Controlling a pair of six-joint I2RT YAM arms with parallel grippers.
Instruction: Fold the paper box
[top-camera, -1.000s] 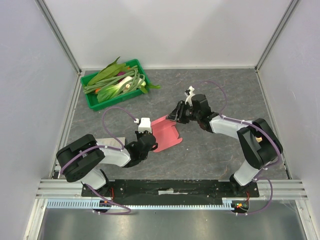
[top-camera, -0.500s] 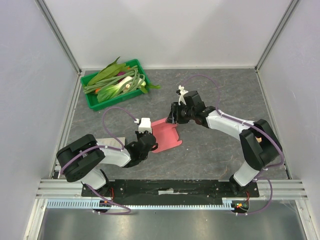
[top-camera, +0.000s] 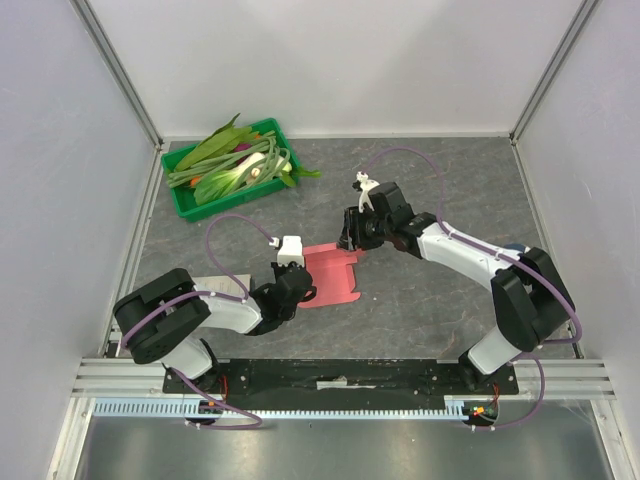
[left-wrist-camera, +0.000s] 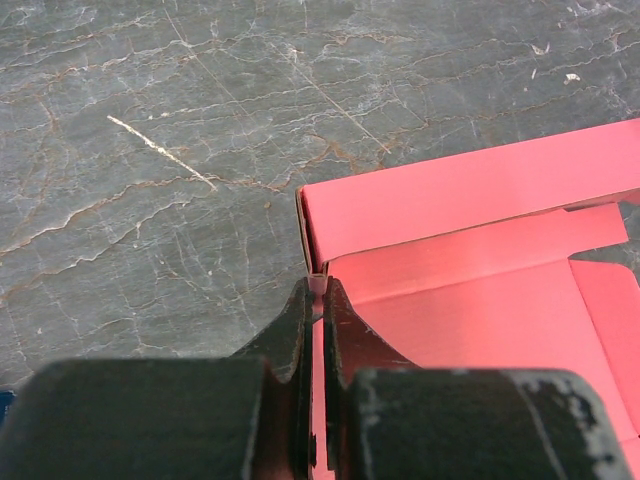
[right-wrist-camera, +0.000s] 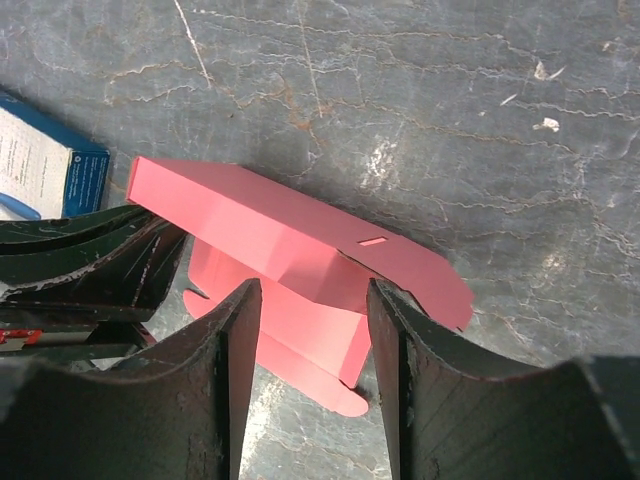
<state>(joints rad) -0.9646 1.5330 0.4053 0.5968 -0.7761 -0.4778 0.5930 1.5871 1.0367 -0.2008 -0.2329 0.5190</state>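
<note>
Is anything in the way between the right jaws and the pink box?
No, nothing visible. The right gripper, jaws open, hangs right at the box; the left gripper pinches its edge.

A robotics lab cell: white panels (top-camera: 330, 60) on aluminium posts (top-camera: 118, 75) enclose the grey stone-look worktop (top-camera: 430, 310) beneath the jaws, with two arms (top-camera: 460, 250) bolted to a black plate (top-camera: 340, 374) at the near edge.

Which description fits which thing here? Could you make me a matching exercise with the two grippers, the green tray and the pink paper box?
1 left gripper
2 right gripper
3 green tray
4 paper box

A holds leafy vegetables
B shut on the box's edge
C open, over the box
D partly folded, on the table

Pairs: 1-B, 2-C, 3-A, 4-D
</note>
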